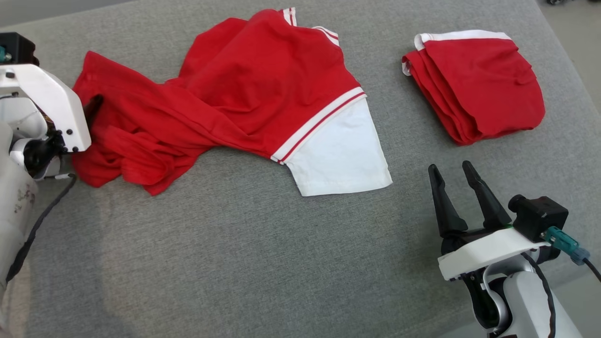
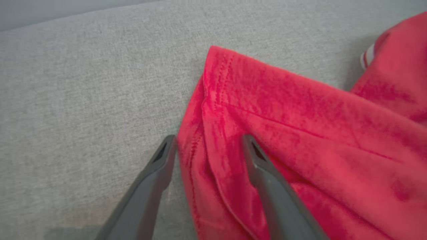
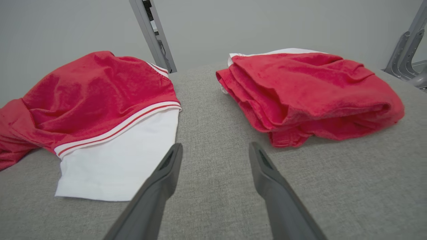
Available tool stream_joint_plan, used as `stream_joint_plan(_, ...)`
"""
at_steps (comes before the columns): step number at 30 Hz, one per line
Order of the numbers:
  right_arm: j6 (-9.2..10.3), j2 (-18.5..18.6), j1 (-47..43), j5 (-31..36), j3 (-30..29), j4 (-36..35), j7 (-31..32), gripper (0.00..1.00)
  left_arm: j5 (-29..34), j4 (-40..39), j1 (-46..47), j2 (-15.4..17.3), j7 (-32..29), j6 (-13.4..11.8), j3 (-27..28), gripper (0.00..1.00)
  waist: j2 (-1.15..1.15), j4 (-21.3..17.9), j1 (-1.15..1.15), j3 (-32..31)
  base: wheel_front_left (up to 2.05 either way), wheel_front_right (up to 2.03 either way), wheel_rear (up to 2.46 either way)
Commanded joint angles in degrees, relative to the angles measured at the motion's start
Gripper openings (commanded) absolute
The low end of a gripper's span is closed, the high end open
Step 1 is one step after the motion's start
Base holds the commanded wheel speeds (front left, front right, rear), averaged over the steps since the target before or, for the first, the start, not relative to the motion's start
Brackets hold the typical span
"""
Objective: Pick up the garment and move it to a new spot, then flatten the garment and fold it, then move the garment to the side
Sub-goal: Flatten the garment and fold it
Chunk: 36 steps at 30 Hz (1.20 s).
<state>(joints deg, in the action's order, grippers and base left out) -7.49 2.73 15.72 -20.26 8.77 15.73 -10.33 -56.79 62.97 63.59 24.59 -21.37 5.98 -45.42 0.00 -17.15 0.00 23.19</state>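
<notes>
Left edge, head view: white left wrist housing (image 1: 47,103) sits over the crumpled end of the garment (image 1: 244,94) and hides its own fingers there, all but one dark fingertip. A black cable (image 1: 37,220) trails below it.

Left wrist view: left gripper (image 2: 208,143) has its jaws wide. One finger is over the bare grey padded surface (image 2: 83,100), the other is over the red cloth (image 2: 300,133), and a stitched hem corner lies between them. Nothing is gripped. Can't tell whether the tips touch the cloth.

The garment lies unfolded and rumpled on the grey padded surface (image 1: 235,258), left of centre. Nothing lies on top of it.

The white sleeve (image 1: 338,150) lies flat at its right end, with a red-and-white striped band where it joins the red body. It shows in the right wrist view too (image 3: 116,160).

Right of that, well apart across bare fabric: a folded red garment (image 1: 479,84) with white trim on its far edge. It's a compact stack (image 3: 310,90).

Lower right: right gripper (image 1: 450,165), jaws wide and empty, over bare surface and pointing at the gap between the sleeve and the folded stack (image 3: 216,146). It touches neither.

Two metal posts (image 3: 153,33) (image 3: 405,46) stand past the far edge of the surface.

Orientation: long axis runs roughly left-right across the head view. The bunched red body is at the left. The sleeve opening points right and toward the robot. Striped trim peeks out at the far edge.
</notes>
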Motion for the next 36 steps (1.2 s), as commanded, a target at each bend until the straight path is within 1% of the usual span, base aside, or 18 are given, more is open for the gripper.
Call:
stream_joint_plan(1,-0.01,0.35,0.13,-0.18,-0.20,0.14,-0.54,1.00,0.37,0.30,1.26,0.17,0.55,0.15,-0.13,0.99,0.00,-0.49,0.00,0.44,0.00,0.00,0.00)
stream_joint_plan(2,-0.01,0.34,0.07,-0.16,-0.24,0.24,-0.74,1.00,0.46,0.71,1.62,0.17,0.78,0.27,-0.19,0.99,0.00,-0.66,0.00,0.58,0.00,0.00,0.00)
stream_joint_plan(4,-0.01,0.32,-0.10,-0.07,-0.26,0.29,-0.95,1.00,0.67,1.40,2.00,-0.11,0.94,0.50,-0.43,0.95,0.00,-0.91,0.00,0.82,0.00,0.00,0.00)
stream_joint_plan(9,-0.01,0.33,0.28,-0.22,0.06,0.17,-1.08,1.00,1.78,2.41,3.88,-0.60,2.06,0.79,-1.46,0.95,0.00,-1.40,0.00,1.55,0.00,0.00,0.00)
stream_joint_plan(11,-0.01,0.33,0.28,-0.11,0.02,0.14,-1.21,1.00,2.32,2.81,4.78,-0.92,4.09,0.89,-1.80,0.91,0.00,-1.54,0.00,1.89,0.00,0.00,0.00)
stream_joint_plan(12,-0.01,0.33,0.28,-0.11,0.02,0.14,-1.21,1.00,2.32,2.81,4.78,-0.92,4.09,0.89,-1.80,0.91,0.00,-1.54,0.00,1.89,0.00,0.00,0.00)
stream_joint_plan(13,-0.01,0.33,0.25,-0.07,-0.01,0.18,-1.22,1.00,2.35,3.05,4.94,-1.03,4.56,0.90,-1.84,0.89,0.00,-1.59,0.00,1.95,0.00,0.00,0.00)
stream_joint_plan(19,-0.01,0.33,0.36,-0.10,0.05,0.35,-1.09,1.00,2.77,4.67,4.91,-1.56,4.23,1.21,-2.95,0.82,0.00,-1.77,0.00,2.15,0.00,0.00,0.00)
stream_joint_plan(22,-0.01,0.33,0.59,-0.22,0.13,0.35,-1.12,1.00,2.99,4.92,5.31,-1.56,5.05,1.37,-3.35,0.64,0.00,-1.74,0.00,2.36,0.00,0.00,0.00)
stream_joint_plan(23,-0.01,0.33,0.64,-0.23,0.12,0.38,-1.14,1.00,3.04,4.94,5.39,-1.60,5.27,1.43,-3.47,0.51,0.00,-1.73,0.00,2.39,0.00,0.00,0.00)
stream_joint_plan(24,-0.01,0.34,0.69,-0.21,0.11,0.43,-1.14,1.00,2.98,4.99,5.49,-1.64,5.38,1.47,-3.61,0.43,0.00,-1.71,0.00,2.42,0.00,0.00,0.00)
stream_joint_plan(25,-0.01,0.33,0.75,-0.18,0.09,0.49,-1.11,1.00,3.00,5.08,5.59,-1.67,5.28,1.42,-3.79,0.28,0.00,-1.69,0.00,2.45,0.00,0.00,0.00)
stream_joint_plan(26,-0.01,0.33,0.80,-0.16,0.06,0.56,-1.10,1.00,2.94,5.15,5.69,-1.72,5.20,1.47,-3.92,0.06,0.00,-1.65,0.00,2.46,0.00,0.00,0.00)
stream_joint_plan(27,-0.01,0.33,0.84,-0.15,0.03,0.62,-1.10,1.00,2.85,5.16,5.78,-1.75,5.21,1.50,-4.03,0.00,0.00,-1.62,0.00,2.44,0.00,0.00,0.00)
stream_joint_plan(32,-0.01,0.34,0.84,0.12,-0.09,0.99,-0.96,1.00,2.49,5.30,5.28,-1.95,5.89,1.53,-4.60,0.00,0.00,-1.26,0.00,1.78,0.00,0.00,0.00)
stream_joint_plan(36,-0.01,0.34,0.73,0.71,-0.42,1.04,-0.55,1.00,2.05,4.51,4.34,-2.80,7.89,1.53,-4.81,0.00,0.00,-0.38,0.00,0.41,0.00,0.00,0.00)
